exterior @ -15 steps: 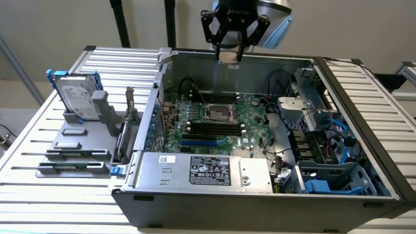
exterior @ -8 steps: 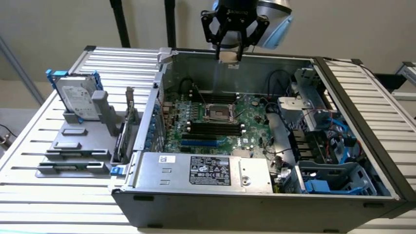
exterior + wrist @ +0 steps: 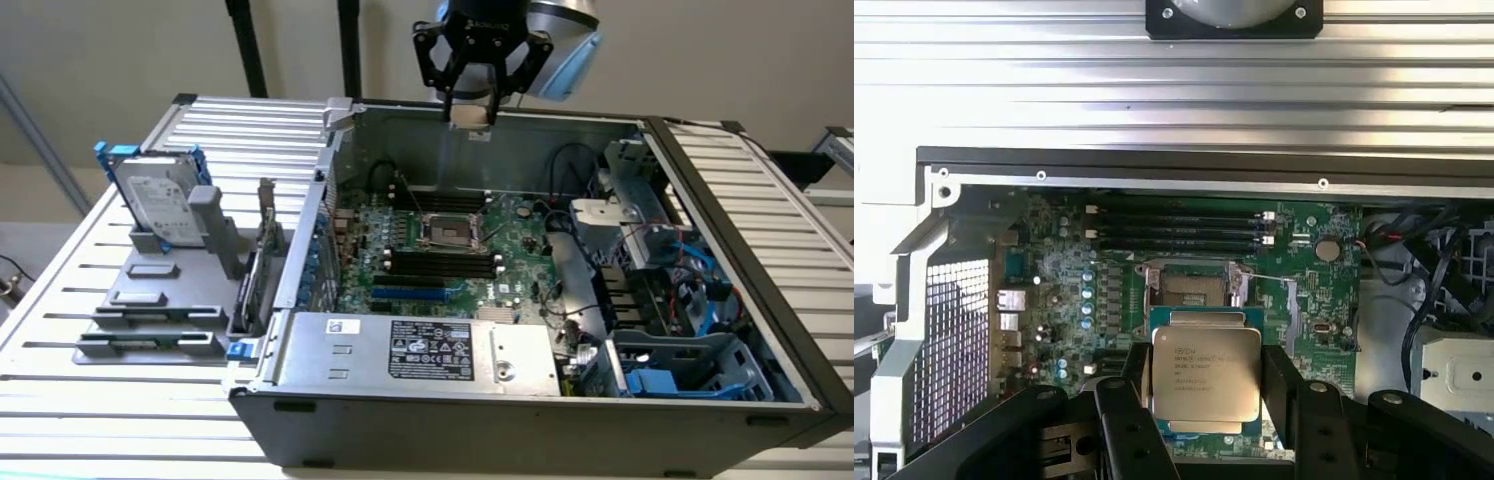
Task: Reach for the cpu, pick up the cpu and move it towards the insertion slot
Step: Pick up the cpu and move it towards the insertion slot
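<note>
The cpu is up in the air, pinched between the gripper's black fingers, which are closed in on its two opposite edges with the silver lid facing the wrist camera. In the exterior view the gripper hangs over the back wall of the open computer case, well above the board, with the insertion slot lower down toward the middle of the motherboard. Biggest worry imo: it's an edge grip on a thin flat chip, so any slip or twist and it drops onto the board, or comes in skewed against the slot's metal frame. I can't really tell how much finger is actually on the edges. Inside the case there's the board with its black memory slots, a power supply at the front, and cables and drive bays toward the exterior view's right. A hard drive sits outside in a grey holder on the slatted worktop.
</note>
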`<state>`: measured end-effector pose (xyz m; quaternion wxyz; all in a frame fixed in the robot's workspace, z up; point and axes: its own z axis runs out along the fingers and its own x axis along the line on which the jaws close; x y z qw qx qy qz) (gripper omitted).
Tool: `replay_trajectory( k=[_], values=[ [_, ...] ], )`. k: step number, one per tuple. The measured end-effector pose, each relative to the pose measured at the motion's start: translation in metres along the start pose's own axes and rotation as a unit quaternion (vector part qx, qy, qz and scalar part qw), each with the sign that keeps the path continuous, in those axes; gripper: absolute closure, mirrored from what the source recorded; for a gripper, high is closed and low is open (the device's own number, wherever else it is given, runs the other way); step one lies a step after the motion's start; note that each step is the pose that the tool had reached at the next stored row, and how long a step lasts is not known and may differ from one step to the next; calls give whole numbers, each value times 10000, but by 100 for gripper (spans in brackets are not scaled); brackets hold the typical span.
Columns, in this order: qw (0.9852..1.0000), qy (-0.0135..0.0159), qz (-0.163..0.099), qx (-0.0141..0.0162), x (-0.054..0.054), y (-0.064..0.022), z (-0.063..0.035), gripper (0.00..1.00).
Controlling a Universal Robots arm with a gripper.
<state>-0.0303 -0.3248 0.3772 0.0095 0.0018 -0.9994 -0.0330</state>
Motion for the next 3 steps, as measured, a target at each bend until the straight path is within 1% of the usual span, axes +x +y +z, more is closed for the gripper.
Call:
replay_trajectory(
  k=[3],
  values=[
    [10000,0,0,0,0,0,0,45]
  ],
)
